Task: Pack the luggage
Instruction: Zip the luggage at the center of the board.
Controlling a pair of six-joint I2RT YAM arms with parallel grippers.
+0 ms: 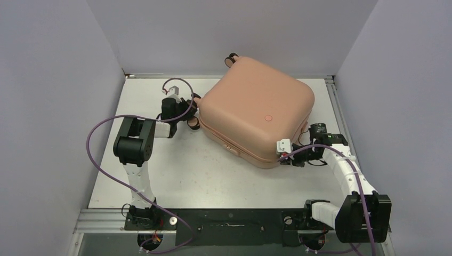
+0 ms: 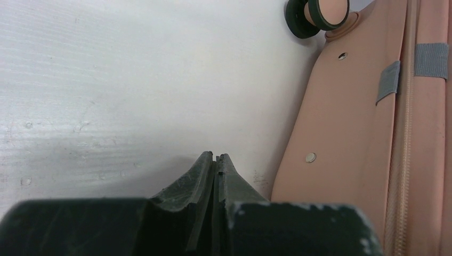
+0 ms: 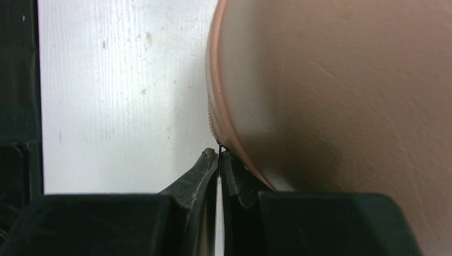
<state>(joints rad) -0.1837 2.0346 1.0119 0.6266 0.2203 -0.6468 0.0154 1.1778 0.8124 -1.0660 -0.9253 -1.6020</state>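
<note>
On the table (image 1: 176,176), your luggage (image 1: 256,109) lies closed, packing seemingly done, left gripper pinched together empty beside it and right gripper pinched together at its rim.

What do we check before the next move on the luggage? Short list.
1. Luggage lid down on its base: ok, the shells meet along the visible seam.
2. Zipper run all the way round: cannot tell; only part of it shows.
3. Left gripper empty: ok, shut on nothing, beside the wheel end.
4. Right gripper free of the shell: cannot tell; it is shut with its tips right at the rim, possibly pinching something thin.
5. Luggage fully on the table: cannot tell; the far corner looks close to the back edge.
</note>
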